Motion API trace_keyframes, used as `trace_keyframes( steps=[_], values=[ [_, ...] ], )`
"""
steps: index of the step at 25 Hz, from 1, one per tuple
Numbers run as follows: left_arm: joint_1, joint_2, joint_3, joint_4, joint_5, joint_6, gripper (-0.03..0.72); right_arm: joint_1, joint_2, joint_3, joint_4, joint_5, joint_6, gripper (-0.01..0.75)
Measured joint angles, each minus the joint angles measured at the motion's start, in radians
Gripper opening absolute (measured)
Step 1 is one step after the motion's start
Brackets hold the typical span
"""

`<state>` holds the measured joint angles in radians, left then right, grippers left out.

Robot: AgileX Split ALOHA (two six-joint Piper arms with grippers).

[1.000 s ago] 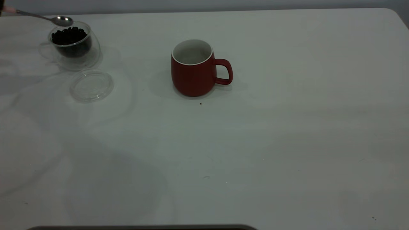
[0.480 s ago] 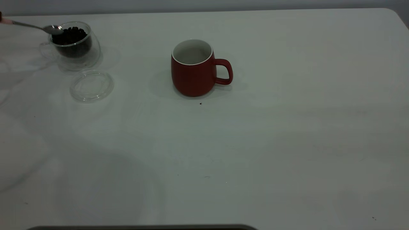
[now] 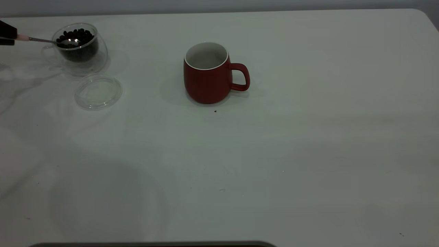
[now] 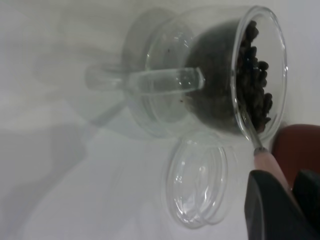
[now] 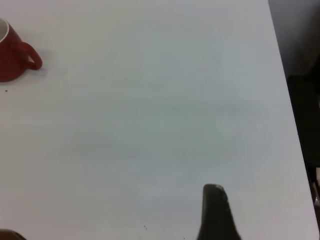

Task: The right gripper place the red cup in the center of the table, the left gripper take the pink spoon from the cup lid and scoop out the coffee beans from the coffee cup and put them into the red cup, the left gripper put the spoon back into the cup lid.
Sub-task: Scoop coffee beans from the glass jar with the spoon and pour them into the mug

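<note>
From where I stand, the left gripper (image 3: 6,35) is cut off at the table's nine o'clock edge, so only its fingertips show, clamped on the pink spoon (image 3: 24,38). The spoon's bowl is partly sunk among the coffee beans (image 3: 76,35), and whether it carries any I cannot tell. In the right wrist view only one finger (image 5: 216,212) of the right gripper shows, and the red cup (image 5: 14,52) is cropped.
</note>
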<state>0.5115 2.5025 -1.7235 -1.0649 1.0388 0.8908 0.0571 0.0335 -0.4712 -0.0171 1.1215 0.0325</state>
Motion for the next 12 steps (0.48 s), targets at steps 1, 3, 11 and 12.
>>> trace_keyframes(
  steps=[1, 3, 11, 12],
  values=[
    [-0.001, 0.001, 0.0, 0.0, 0.003, -0.001, 0.119, 0.0, 0.0, 0.0, 0.0, 0.0, 0.0, 0.535],
    [-0.001, 0.001, 0.0, 0.001, 0.008, -0.004, 0.119, 0.0, 0.0, 0.0, 0.0, 0.0, 0.0, 0.535],
    [-0.003, 0.005, 0.0, 0.001, 0.024, -0.046, 0.119, 0.0, 0.0, 0.0, 0.0, 0.0, 0.0, 0.535],
    [-0.003, 0.006, 0.0, 0.001, 0.024, -0.048, 0.119, 0.0, 0.0, 0.0, 0.0, 0.0, 0.0, 0.535]
  ],
)
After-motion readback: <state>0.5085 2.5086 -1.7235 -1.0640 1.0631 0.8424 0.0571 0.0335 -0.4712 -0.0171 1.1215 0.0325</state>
